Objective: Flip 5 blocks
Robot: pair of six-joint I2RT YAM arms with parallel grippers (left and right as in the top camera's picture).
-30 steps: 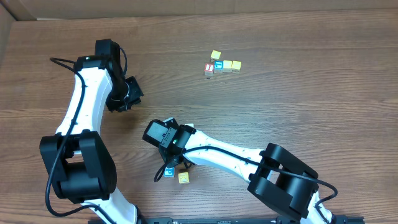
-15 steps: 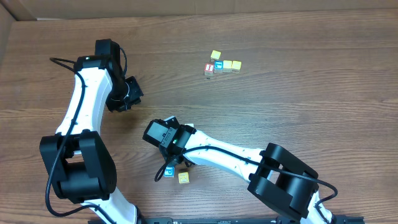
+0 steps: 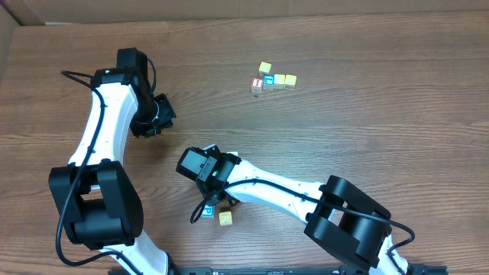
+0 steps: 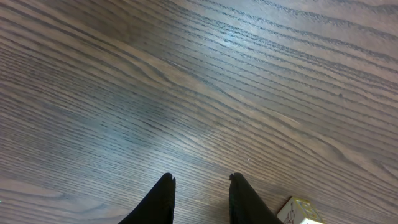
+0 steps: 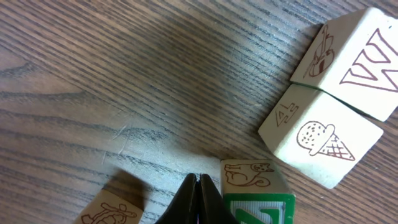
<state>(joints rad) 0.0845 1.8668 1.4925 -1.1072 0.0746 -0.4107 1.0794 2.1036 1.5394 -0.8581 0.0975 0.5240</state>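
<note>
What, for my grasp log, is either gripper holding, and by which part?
Nothing. The right gripper is shut empty beside the green block; the left gripper is open over the table.

Shows right gripper [image 5: 198, 199] pinched closed, green block [image 5: 262, 209] just beside its tips; 2 touching white blocks [image 5: 320, 140] upper right; pale block [image 5: 111, 212] at lower-left.

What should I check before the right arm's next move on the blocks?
1. Right gripper empty: ok, jaws shut on nothing.
2. Left gripper empty: ok, open over bare table.
3. Green block within reach: ok, just beside the shut jaws.
4. Blocks spaced for a grip: not ok, W block touches ice-cream block.
5. Which blocks are already flipped: cannot tell.
</note>
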